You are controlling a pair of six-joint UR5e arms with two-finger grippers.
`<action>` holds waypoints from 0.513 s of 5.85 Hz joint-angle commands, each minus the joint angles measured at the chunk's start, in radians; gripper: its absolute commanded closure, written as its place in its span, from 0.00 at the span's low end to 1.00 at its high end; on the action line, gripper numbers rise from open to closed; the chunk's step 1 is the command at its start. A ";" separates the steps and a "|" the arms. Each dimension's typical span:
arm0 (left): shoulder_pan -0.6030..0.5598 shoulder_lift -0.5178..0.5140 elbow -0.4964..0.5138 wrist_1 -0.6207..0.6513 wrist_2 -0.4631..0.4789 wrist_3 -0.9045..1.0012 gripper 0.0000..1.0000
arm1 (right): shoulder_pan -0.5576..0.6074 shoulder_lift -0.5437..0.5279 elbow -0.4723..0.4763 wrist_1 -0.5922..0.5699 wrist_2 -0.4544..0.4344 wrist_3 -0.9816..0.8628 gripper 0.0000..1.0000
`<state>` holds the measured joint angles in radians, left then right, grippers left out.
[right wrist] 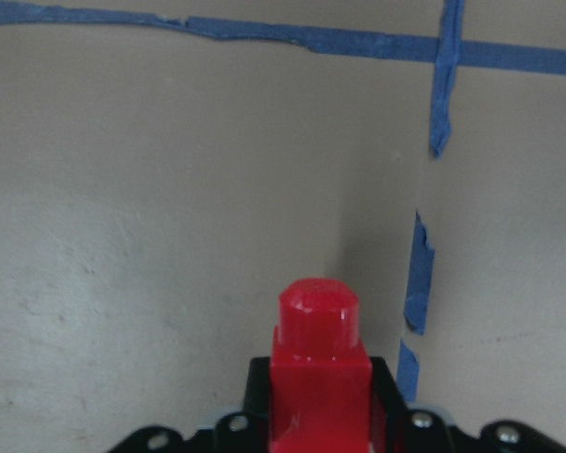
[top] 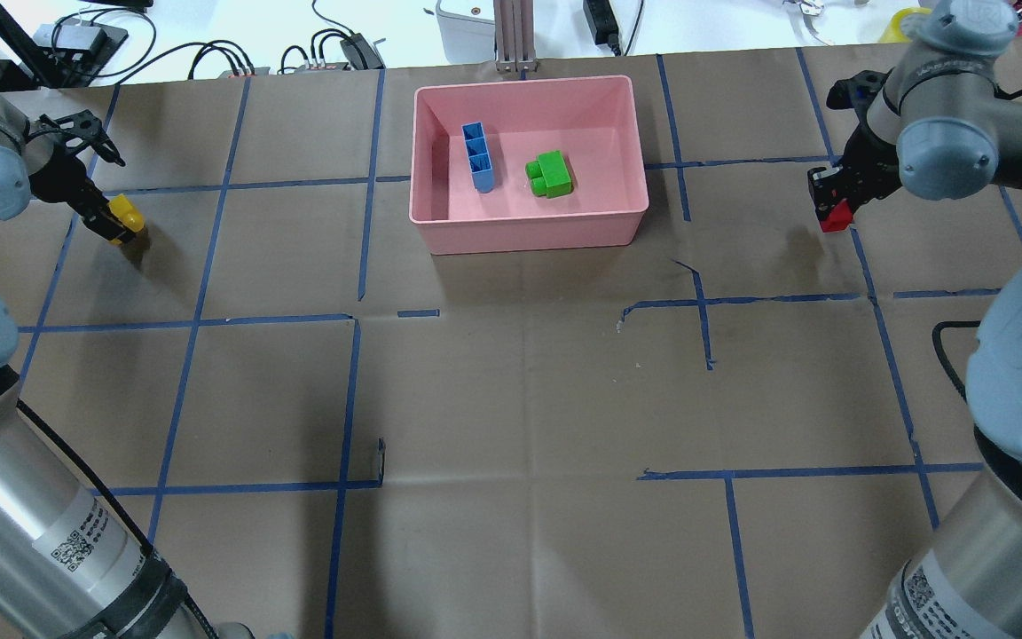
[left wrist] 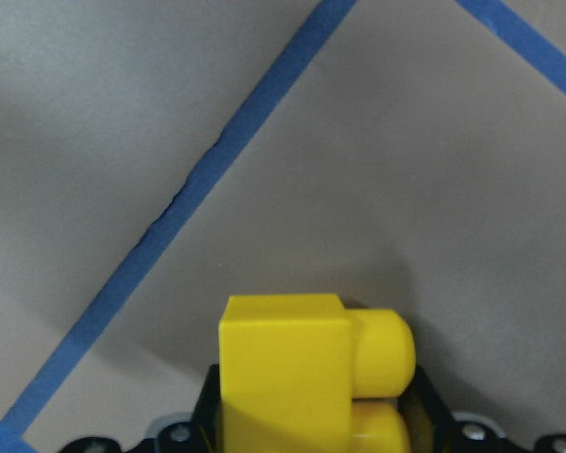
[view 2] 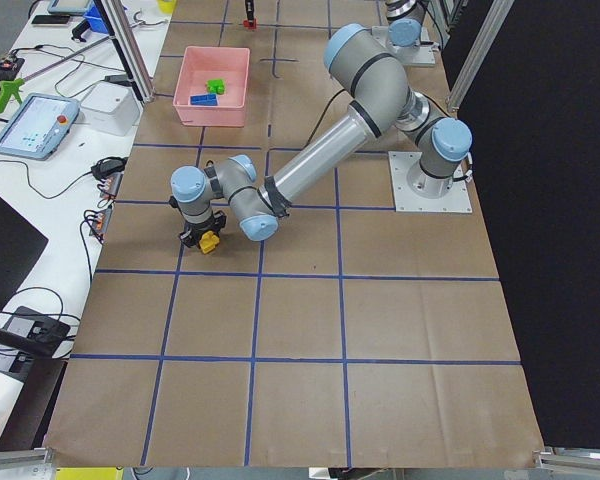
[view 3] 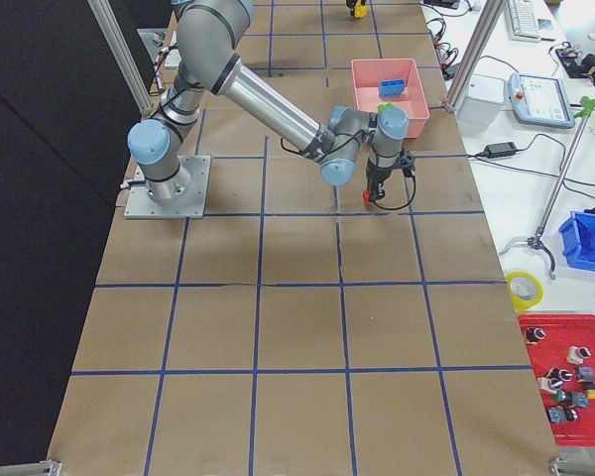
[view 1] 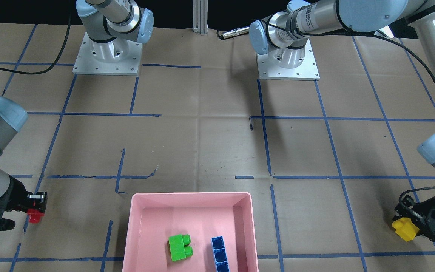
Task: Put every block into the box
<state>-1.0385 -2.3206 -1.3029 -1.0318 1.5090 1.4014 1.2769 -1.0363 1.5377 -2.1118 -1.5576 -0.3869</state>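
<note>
Over at the left edge of the worktop (top: 511, 399), toward the far left corner, the left jaws are pinching the yellow block (top: 127, 211). The wrist view shows it clamped with its two studs pointing sideways, low over the brown paper beside a blue tape line (left wrist: 198, 179). I can't tell if it touches the surface.

Moving to the middle of the far edge, there's the pink box (top: 520, 235). The blue block (top: 477, 157) lies inside upside down, hollow underside showing, in the left half. The green block (top: 551, 174) sits just right of it, apart.

And out near the right edge, level with the box, the right jaws are clamped on the red block (top: 835, 217), its single stud poking forward, low over the paper.
</note>
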 commanded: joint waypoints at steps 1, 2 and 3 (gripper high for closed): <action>-0.003 0.050 0.095 -0.064 0.003 -0.079 0.94 | 0.069 -0.025 -0.179 0.227 0.125 0.016 0.93; -0.005 0.088 0.175 -0.196 0.003 -0.176 0.94 | 0.126 -0.016 -0.252 0.274 0.175 0.114 0.92; -0.011 0.116 0.244 -0.321 -0.004 -0.306 0.94 | 0.197 -0.002 -0.296 0.271 0.297 0.238 0.91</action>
<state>-1.0445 -2.2356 -1.1295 -1.2332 1.5102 1.2099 1.4084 -1.0492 1.2963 -1.8601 -1.3629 -0.2570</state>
